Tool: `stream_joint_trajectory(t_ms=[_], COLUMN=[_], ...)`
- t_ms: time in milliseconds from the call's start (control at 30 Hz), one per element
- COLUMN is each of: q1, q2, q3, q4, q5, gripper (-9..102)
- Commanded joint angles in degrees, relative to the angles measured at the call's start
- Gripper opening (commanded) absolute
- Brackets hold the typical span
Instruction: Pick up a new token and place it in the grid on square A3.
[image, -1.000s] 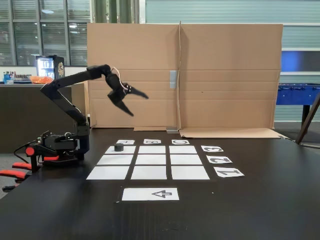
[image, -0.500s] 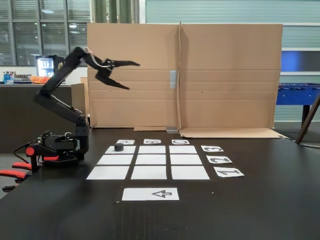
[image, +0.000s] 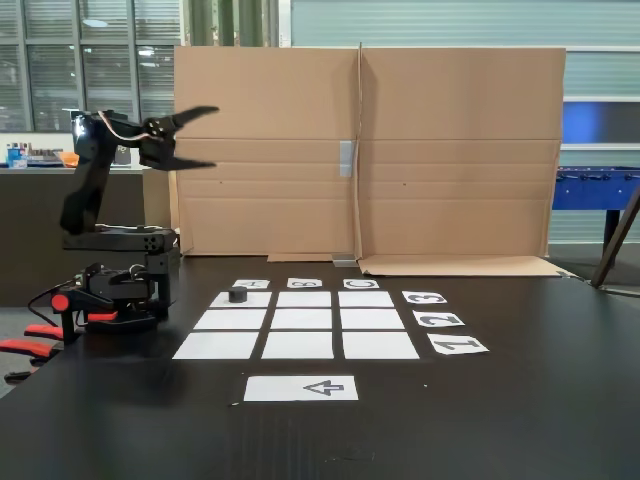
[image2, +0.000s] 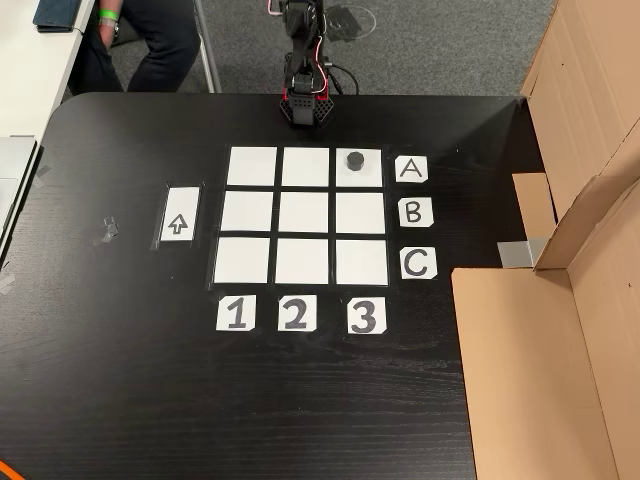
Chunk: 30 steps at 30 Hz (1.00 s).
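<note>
Gripper (image: 207, 137) hangs high above the arm's base, jaws spread wide and empty; the token (image2: 355, 160) sits on square A3 (image2: 368, 176)

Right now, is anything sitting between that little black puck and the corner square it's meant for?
No. The puck already sits on the corner square lined up with the A label and the 3 label. The claw hangs open, high above the table and well apart from it.

Cardboard backdrop (image: 400, 150), arrow sheet (image2: 180, 214), seated person (image2: 150, 40), foosball table (image: 595, 187)
</note>
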Motion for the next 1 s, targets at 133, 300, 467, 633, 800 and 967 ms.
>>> stream_joint_trajectory(t_ms=[133, 300, 467, 633, 800, 967], q1=[0.9, 0.0, -3.9, -4.0, -4.0, -3.9], q2=[3.2, 3.2, 3.2, 3.2, 3.3, 3.3], q3=[-0.8, -0.3, 0.3, 0.8, 0.8, 2.9], q4=[2.4, 0.8, 0.3, 2.3, 3.5, 3.0], q5=[2.1, 2.5, 2.6, 3.2, 3.4, 3.3], gripper=[42, 42, 42, 42, 42, 42])
